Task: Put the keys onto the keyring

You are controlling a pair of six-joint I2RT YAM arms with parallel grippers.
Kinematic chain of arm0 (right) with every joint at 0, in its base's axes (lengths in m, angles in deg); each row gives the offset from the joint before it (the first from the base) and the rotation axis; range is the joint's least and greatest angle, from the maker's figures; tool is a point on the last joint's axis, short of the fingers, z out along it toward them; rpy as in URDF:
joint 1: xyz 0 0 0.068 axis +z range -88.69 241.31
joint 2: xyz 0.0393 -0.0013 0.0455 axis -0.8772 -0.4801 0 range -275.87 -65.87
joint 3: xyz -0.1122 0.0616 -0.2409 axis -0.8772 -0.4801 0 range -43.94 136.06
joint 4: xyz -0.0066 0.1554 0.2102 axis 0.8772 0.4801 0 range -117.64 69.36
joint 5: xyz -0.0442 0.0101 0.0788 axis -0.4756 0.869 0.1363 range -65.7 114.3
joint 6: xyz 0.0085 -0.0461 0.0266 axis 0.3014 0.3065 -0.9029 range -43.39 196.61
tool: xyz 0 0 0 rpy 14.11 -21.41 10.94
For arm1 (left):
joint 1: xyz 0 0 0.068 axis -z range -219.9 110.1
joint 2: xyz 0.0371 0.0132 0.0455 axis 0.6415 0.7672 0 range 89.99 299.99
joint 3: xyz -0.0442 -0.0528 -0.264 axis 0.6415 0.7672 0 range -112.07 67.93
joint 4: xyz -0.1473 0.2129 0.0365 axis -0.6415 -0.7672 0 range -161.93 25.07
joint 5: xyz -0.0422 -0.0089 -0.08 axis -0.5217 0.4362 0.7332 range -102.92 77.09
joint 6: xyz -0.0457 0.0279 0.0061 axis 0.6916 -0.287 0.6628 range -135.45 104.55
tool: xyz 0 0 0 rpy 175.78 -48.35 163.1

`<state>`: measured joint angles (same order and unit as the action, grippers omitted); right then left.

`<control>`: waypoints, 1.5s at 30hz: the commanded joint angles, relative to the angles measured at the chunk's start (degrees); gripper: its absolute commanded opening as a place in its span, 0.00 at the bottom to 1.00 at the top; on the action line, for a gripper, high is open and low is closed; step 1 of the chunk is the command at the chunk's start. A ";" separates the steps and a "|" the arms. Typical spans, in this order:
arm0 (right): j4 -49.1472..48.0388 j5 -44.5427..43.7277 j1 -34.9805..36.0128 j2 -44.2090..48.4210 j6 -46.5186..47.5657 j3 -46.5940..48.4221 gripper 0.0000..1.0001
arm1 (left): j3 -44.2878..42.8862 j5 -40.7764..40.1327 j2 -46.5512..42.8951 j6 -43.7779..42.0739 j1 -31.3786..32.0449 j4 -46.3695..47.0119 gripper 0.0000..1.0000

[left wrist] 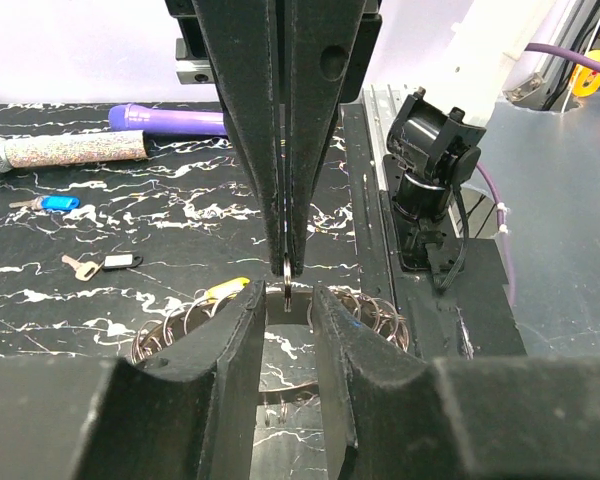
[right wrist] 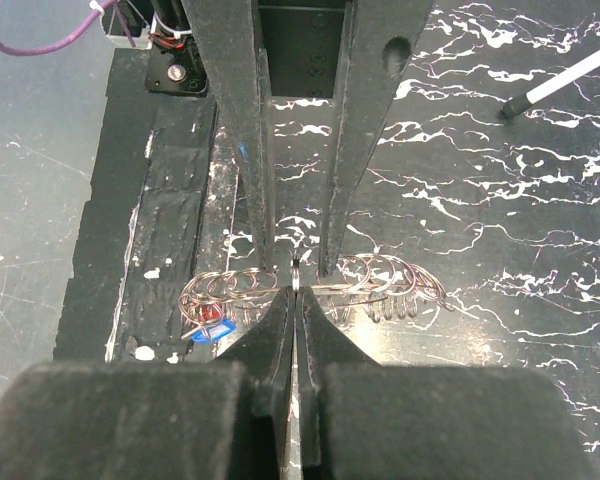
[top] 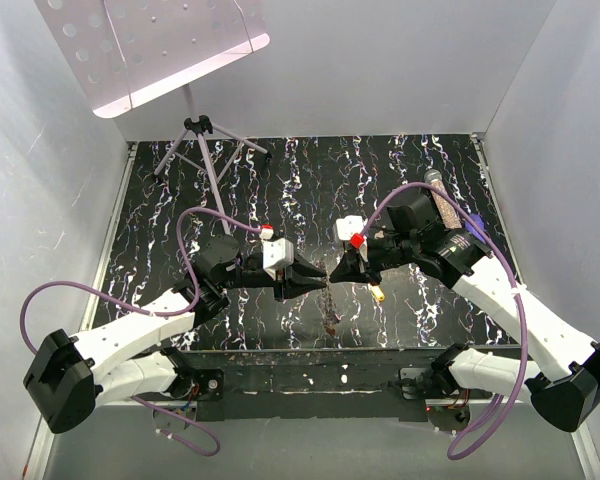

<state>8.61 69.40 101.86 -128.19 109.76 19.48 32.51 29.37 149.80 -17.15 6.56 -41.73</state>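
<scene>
My two grippers meet tip to tip over the table's near middle. My right gripper (top: 333, 272) (right wrist: 295, 297) (left wrist: 287, 262) is shut on a thin silver ring of the keyring (right wrist: 400, 280), a coppery bunch of small loops that hangs below the tips (top: 330, 312). My left gripper (top: 317, 278) (left wrist: 287, 312) (right wrist: 295, 264) is open, its fingers either side of that pinched ring. A blue key head (right wrist: 212, 333) and a red one (right wrist: 213, 314) hang among the loops. A yellow key (top: 378, 293) (left wrist: 225, 290) lies close by. A blue key (left wrist: 55, 203) and a black-headed key (left wrist: 122, 262) lie further off.
A purple marker pen (left wrist: 170, 120) and a microphone with a glittery pinkish handle (left wrist: 65, 150) (top: 442, 205) lie at the table's right side. A tripod stand (top: 205, 150) with a white perforated panel rises at the back left. The right arm's base (left wrist: 430, 170) sits on the near rail.
</scene>
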 commanded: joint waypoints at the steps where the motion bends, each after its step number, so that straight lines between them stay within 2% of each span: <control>1: -3.82 1.13 -0.04 0.19 -1.42 1.09 0.01 | -2.11 0.70 -0.05 0.55 -0.23 1.32 0.24; 9: -4.08 1.65 -0.04 0.10 -2.03 0.83 0.01 | -2.72 1.05 0.48 0.46 -0.23 0.97 0.12; 14: -4.26 1.92 -0.04 0.10 -2.47 0.66 0.01 | -2.99 0.87 0.22 0.46 -0.23 0.35 0.10; 16: -4.43 2.01 -0.04 0.10 -2.73 0.74 0.01 | -3.08 1.14 0.31 0.03 -0.23 -0.08 0.00; 20: -4.96 2.10 -0.04 0.36 -3.44 0.74 0.01 | -2.47 0.09 -0.74 -0.50 -0.23 -0.53 0.00; 25: -6.71 2.10 -0.21 1.15 -5.63 0.66 0.02 | 1.66 -3.25 -4.08 1.07 -0.31 4.12 0.00; 28: -8.64 2.80 -0.39 1.85 -7.56 0.13 0.20 | 3.95 -4.22 -5.23 3.97 -0.23 8.07 0.00; 31: -10.93 3.50 -1.00 2.64 -10.02 -0.40 0.44 | 6.41 -5.19 -5.93 7.13 -0.23 13.34 0.00; 33: -12.42 4.20 -1.70 3.26 -11.78 -0.75 0.52 | 7.64 -6.07 -6.55 8.81 -0.31 16.33 0.00; 38: -18.13 8.06 -3.55 5.19 -14.86 -4.43 0.56 | 10.63 -8.44 -8.30 12.41 -0.31 23.54 0.00; 45: -30.08 10.36 -3.91 6.78 -19.60 -9.80 0.58 | 13.44 -11.25 -8.14 18.82 -0.31 34.09 0.00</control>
<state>-10.99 76.99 98.23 -122.64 94.44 11.22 45.03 21.30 142.42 -3.14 6.45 -18.21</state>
